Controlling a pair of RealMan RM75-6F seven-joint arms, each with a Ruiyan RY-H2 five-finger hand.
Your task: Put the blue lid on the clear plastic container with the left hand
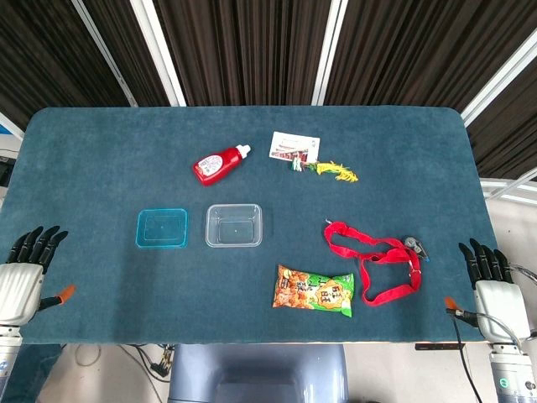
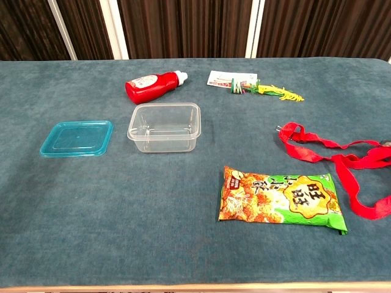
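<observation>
- Dark slatted panels with white strips back a teal felt surface (image 1: pixel 101 151).
- Head view: the blue lid (image 1: pixel 162 228) lies flat left of centre, just beside the clear plastic container (image 1: pixel 234 225) and apart from it; the container stands upright and uncovered.
- Head view: the left hand (image 1: pixel 25 273) rests at the near left edge, fingers apart, holding nothing; the right hand (image 1: pixel 493 281) sits at the near right edge likewise.
- Head view: a red sauce bottle (image 1: pixel 220 164), a card (image 1: pixel 294 147) and a yellow tassel (image 1: pixel 337 171) lie toward the far edge.
- Chest view: a snack packet (image 2: pixel 281 199) lies near the front edge, a red lanyard (image 2: pixel 342 165) to the right edge; neither hand shows.
</observation>
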